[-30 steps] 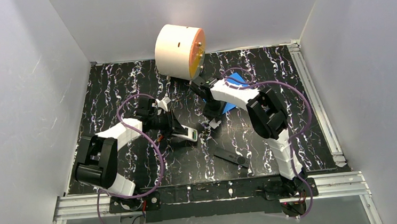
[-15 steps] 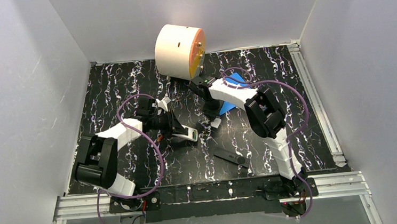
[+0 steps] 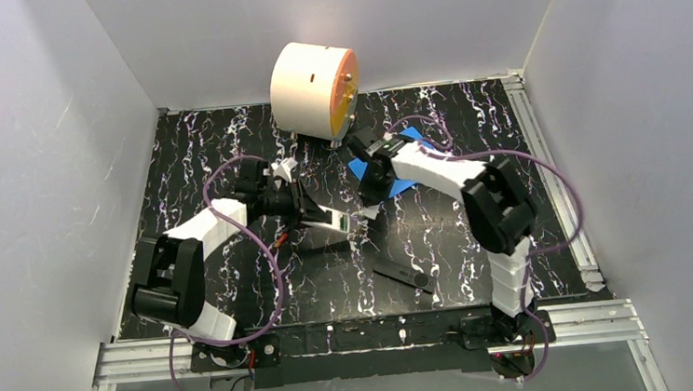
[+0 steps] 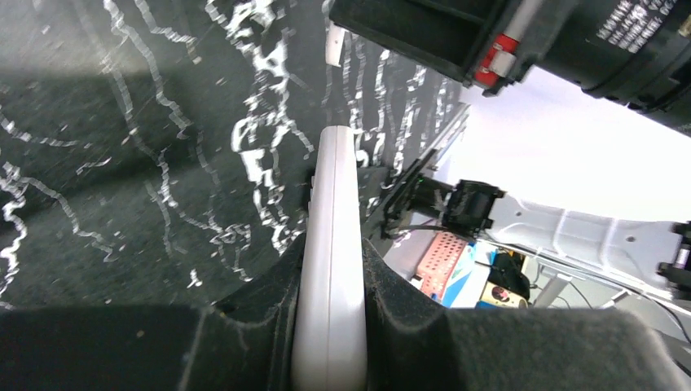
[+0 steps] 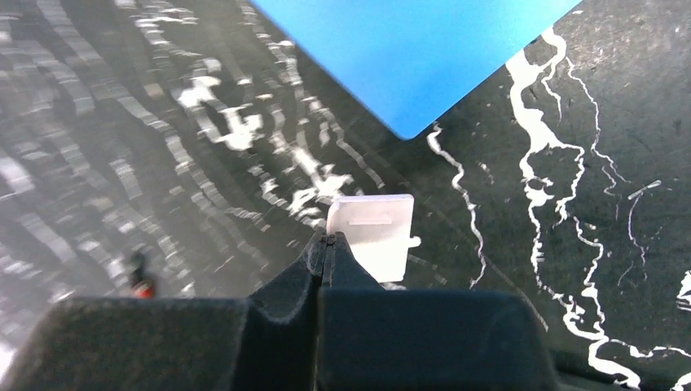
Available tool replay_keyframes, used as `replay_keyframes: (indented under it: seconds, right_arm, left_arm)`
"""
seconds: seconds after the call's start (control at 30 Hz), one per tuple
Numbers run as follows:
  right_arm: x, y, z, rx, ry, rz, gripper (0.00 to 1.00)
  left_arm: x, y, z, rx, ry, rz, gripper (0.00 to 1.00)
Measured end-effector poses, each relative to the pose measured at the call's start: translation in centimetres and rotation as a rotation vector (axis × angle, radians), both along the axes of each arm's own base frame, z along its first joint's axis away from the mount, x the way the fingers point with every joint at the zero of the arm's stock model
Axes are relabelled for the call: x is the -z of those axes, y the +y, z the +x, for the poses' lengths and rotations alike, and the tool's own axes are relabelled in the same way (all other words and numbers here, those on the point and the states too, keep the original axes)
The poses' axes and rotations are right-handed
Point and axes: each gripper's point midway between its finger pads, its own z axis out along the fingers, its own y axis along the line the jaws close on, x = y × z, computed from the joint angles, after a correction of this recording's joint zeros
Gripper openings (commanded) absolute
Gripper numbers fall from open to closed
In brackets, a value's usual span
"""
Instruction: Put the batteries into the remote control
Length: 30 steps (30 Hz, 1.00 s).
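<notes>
Remote control [image 3: 324, 221], the white one, is clamped in the left gripper [image 3: 305, 213] a little left of the middle of the black marbled table [image 3: 199, 151]. Its free end points toward the right arm and carries a small green patch (too small to read from above). In the left wrist view the remote [image 4: 334, 187] runs straight out between the two padded fingers [image 4: 269, 301], which press on both of its long sides.

The right gripper [image 3: 368, 198] hangs just past that free end. Its wrist camera shows the jaws pressed together with no gap between them [image 5: 326, 240]. A small white cover plate [image 5: 371, 232] lies right at the fingertips, and I cannot tell whether its edge is pinched or merely touching. A blue card [image 5: 415, 57] lies flat beyond the plate, apart from it.

Of the batteries, only a small blurred orange-red speck [image 5: 140, 275] shows, lying on the table off to the left in the right wrist view.

A second, black remote [image 3: 402, 275] lies nearer the arm bases, apart from both grippers. A cream drum with an orange face [image 3: 311, 86] stands at the far edge.
</notes>
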Motion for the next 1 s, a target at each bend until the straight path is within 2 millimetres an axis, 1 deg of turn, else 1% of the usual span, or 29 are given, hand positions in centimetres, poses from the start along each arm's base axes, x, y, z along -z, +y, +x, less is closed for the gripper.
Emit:
replay_keyframes:
  seconds: [0.07, 0.13, 0.23, 0.3, 0.4, 0.5, 0.6, 0.7, 0.77, 0.87, 0.93, 1.0]
  right_arm:
    - [-2.5, 0.2, 0.4, -0.002, -0.048, 0.097, 0.01]
    - [-5.8, 0.3, 1.4, 0.002, -0.121, 0.196, 0.01]
    - [-11.1, 0.4, 3.0, 0.002, -0.253, 0.331, 0.01]
    - [-15.3, 0.4, 3.6, -0.006, -0.351, 0.429, 0.01]
    - [-20.6, 1.0, 3.5, -0.046, -0.471, 0.573, 0.01]
    - [-24.2, 2.0, 2.7, -0.112, -0.537, 0.691, 0.01]
    - [-26.6, 3.3, 1.8, -0.196, -0.576, 0.801, 0.01]
    - [-27.5, 4.1, 0.7, -0.268, -0.583, 0.883, 0.01]
    - [-27.7, 4.3, 0.0, -0.299, -0.579, 0.941, 0.01]
    - [-28.4, 3.7, -0.4, -0.303, -0.585, 1.022, 0.01]
    - [-29.1, 3.0, -0.3, -0.291, -0.604, 1.070, 0.01]
    - [-30.3, 2.3, -0.4, -0.281, -0.629, 1.116, 0.01]
  left_arm:
    - [-1.4, -0.4, 0.7, 0.002, -0.012, -0.030, 0.00]
    - [-2.9, -0.7, 1.4, 0.006, -0.022, -0.055, 0.00]
    - [-4.8, -1.1, 2.2, 0.010, -0.039, -0.090, 0.00]
    - [-5.9, -1.4, 2.6, 0.009, -0.041, -0.117, 0.00]
    - [-7.6, -1.9, 2.8, 0.010, -0.016, -0.170, 0.00]
    - [-9.3, -2.4, 3.3, 0.012, 0.005, -0.220, 0.00]
    - [-11.6, -3.0, 4.0, 0.021, 0.017, -0.270, 0.00]
    - [-14.0, -3.3, 4.4, 0.032, 0.012, -0.315, 0.00]
    - [-15.7, -3.5, 4.7, 0.039, 0.006, -0.349, 0.00]
    - [-17.4, -3.5, 4.9, 0.046, 0.008, -0.387, 0.00]
    - [-18.1, -3.3, 5.0, 0.045, 0.017, -0.403, 0.00]
    - [-18.5, -3.1, 5.2, 0.041, 0.020, -0.414, 0.00]
